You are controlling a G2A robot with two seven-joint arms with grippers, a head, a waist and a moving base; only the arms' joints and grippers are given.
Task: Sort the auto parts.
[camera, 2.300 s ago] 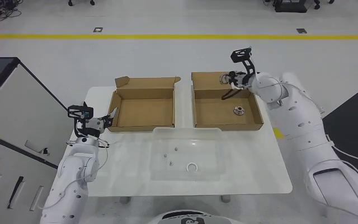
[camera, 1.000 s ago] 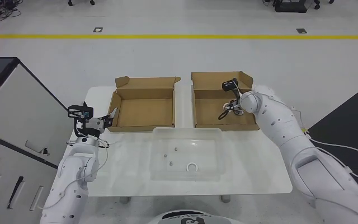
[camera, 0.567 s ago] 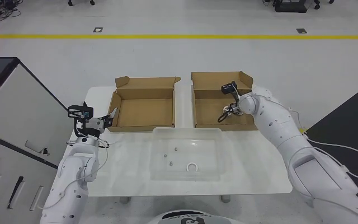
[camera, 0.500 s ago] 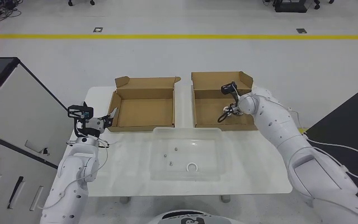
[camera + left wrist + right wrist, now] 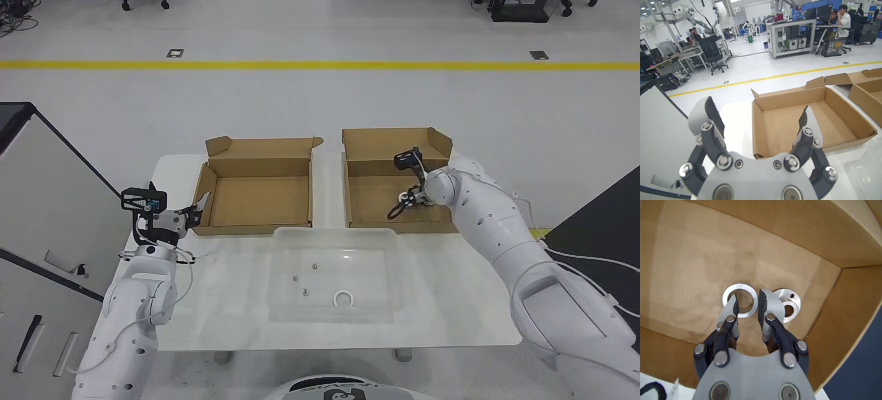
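**Setting a metal ring down in the right-side carton**

Right hand (image 5: 747,294) stands low inside the open brown cardboard box (image 5: 772,228), released. One finger sits in the bore of the flat silver metal ring (image 5: 739,287) and the other just outside its wall, with no visible pinch. The ring lies flat on the box floor, just beside a silver flanged metal bushing (image 5: 797,303). A straight upward lift seems best, since sideways drift could drag either part. The box wall is near beyond the bushing, and bare floor opens on the opposite side. Left hand (image 5: 757,103), released, hovers at the bench (image 5: 460,290) edge.
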